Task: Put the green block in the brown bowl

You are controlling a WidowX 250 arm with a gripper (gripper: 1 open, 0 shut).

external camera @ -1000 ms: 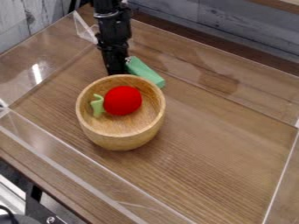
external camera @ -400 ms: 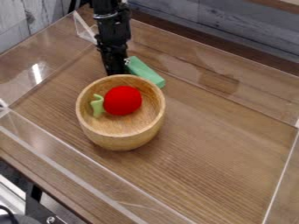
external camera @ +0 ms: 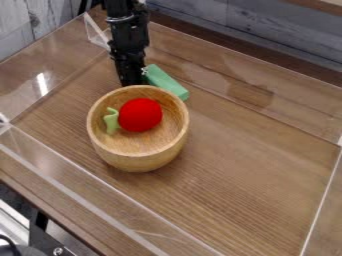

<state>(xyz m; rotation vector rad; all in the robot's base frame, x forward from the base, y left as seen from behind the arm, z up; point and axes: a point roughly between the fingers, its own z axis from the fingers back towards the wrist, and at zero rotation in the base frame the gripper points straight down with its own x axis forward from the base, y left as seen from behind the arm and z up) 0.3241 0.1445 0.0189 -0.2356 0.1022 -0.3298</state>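
The mint-green block point(external camera: 168, 82) lies flat on the wooden table just behind the brown bowl's far rim. The round wooden brown bowl point(external camera: 147, 146) stands in the middle and holds a red ball point(external camera: 140, 115) and a small olive-green scrap point(external camera: 108, 123). My black gripper point(external camera: 131, 78) points straight down at the block's left end, fingertips low near the table, right behind the bowl. Its jaws look shut, and the tips touch or nearly touch the block's left edge. Whether the block is pinched I cannot tell.
A clear acrylic wall point(external camera: 40, 70) rings the wooden table point(external camera: 254, 180), with raised edges at left, front and right. Bare wood lies to the right of and in front of the bowl. A grey plank wall runs behind.
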